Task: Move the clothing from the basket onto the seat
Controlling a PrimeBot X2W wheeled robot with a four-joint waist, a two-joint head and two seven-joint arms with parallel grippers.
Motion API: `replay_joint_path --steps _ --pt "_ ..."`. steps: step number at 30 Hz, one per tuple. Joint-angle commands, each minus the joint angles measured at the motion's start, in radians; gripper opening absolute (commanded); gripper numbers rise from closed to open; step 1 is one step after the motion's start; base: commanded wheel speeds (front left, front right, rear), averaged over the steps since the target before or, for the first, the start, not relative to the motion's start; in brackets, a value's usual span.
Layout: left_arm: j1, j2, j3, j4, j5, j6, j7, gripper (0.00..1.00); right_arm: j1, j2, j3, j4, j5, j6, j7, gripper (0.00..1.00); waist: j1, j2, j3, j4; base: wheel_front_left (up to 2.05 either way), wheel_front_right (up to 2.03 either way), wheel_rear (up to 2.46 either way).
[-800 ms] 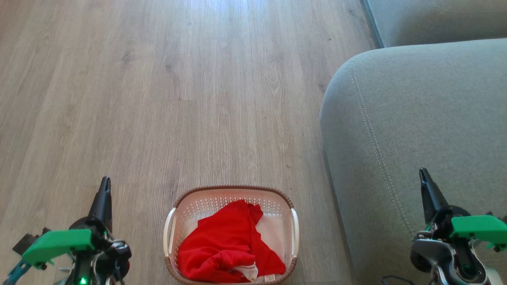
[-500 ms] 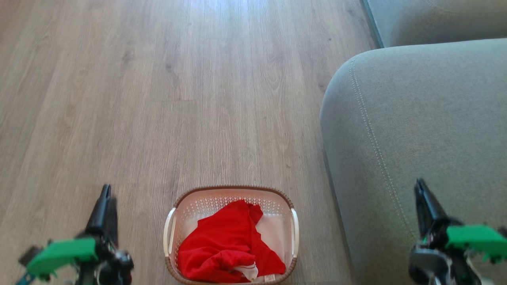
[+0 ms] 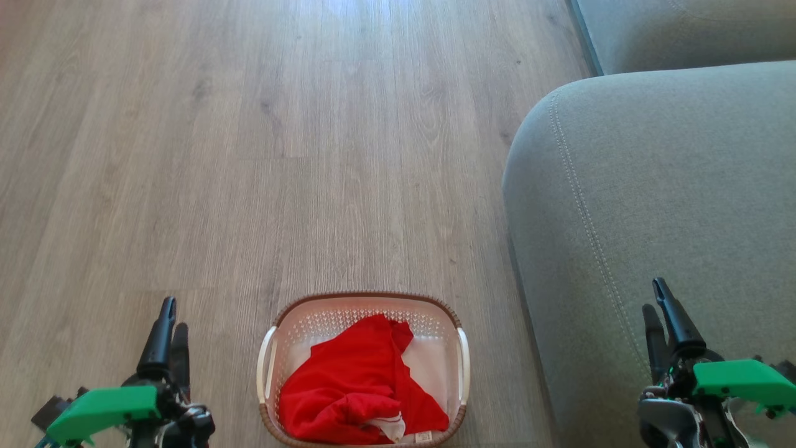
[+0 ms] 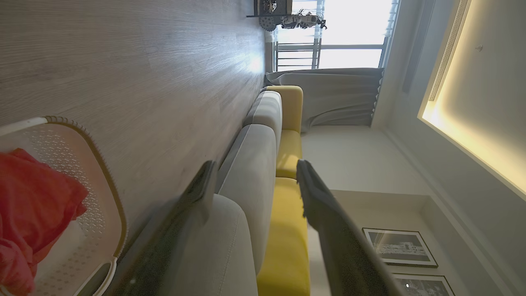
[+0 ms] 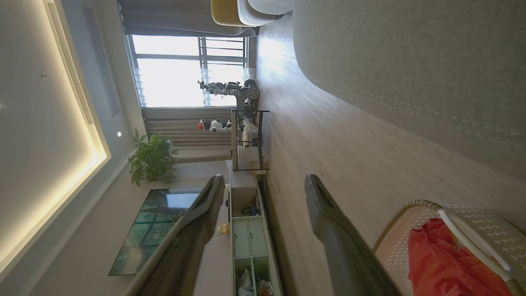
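The red clothing (image 3: pixel 354 389) lies crumpled in the cream basket (image 3: pixel 429 323) on the floor at the bottom middle of the head view. The grey seat (image 3: pixel 659 180) fills the right side, next to the basket. My left gripper (image 3: pixel 173 314) hangs open left of the basket, nothing between its fingers. My right gripper (image 3: pixel 654 298) stands open over the seat's near part, also empty. In the left wrist view the clothing (image 4: pixel 28 197) and basket (image 4: pixel 107 181) sit at the lower left. The right wrist view has the clothing (image 5: pixel 444 263) and basket (image 5: pixel 485 222) at the lower right, with the seat (image 5: pixel 411 61) above.
Wooden floor (image 3: pixel 280 143) stretches ahead and to the left. A second grey cushion (image 3: pixel 684 31) lies beyond the seat. The left wrist view shows a yellow sofa part (image 4: pixel 287 164). A cabinet (image 5: pixel 246 230) and a plant (image 5: pixel 152 160) stand far off.
Both grippers have sunk lower in the head view and opened, so that both fingers of each now show. The basket and clothing have not moved.
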Motion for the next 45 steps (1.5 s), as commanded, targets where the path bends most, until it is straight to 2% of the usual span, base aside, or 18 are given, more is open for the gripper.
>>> replay_joint_path --steps 1,8,21,22,26,45 --pt "-0.052 0.011 -0.002 -0.042 0.018 -0.002 -0.009 1.0 -0.037 -0.003 0.003 -0.045 -0.016 0.0 -0.011 1.0 0.0 0.0 0.0 0.0 0.0 0.0 0.0" --pt "-0.053 0.013 -0.007 -0.072 0.097 -0.003 -0.03 1.0 -0.039 -0.004 0.014 -0.079 -0.081 0.0 -0.032 1.0 0.0 0.0 0.001 -0.002 0.0 0.0 0.0" --pt "-0.052 0.033 -0.037 -0.106 0.353 -0.003 -0.067 1.0 -0.041 -0.023 0.052 -0.127 -0.269 0.0 -0.07 1.0 0.0 0.0 0.001 -0.004 0.0 0.0 0.0" --pt "-0.053 0.036 -0.044 -0.108 0.405 -0.001 -0.073 1.0 -0.042 -0.031 0.061 -0.131 -0.319 0.0 -0.076 1.0 0.0 0.0 0.001 -0.004 0.0 0.0 0.0" --pt "-0.055 0.038 -0.056 -0.115 0.487 0.006 -0.085 1.0 -0.042 -0.037 0.078 -0.137 -0.41 0.0 -0.088 1.0 0.0 0.0 0.001 -0.004 0.0 0.0 0.0" --pt "-0.057 0.038 -0.077 -0.159 0.738 0.009 -0.141 1.0 -0.04 -0.04 0.114 -0.178 -0.665 0.0 -0.144 1.0 0.0 0.0 -0.001 -0.005 0.0 0.0 0.0"
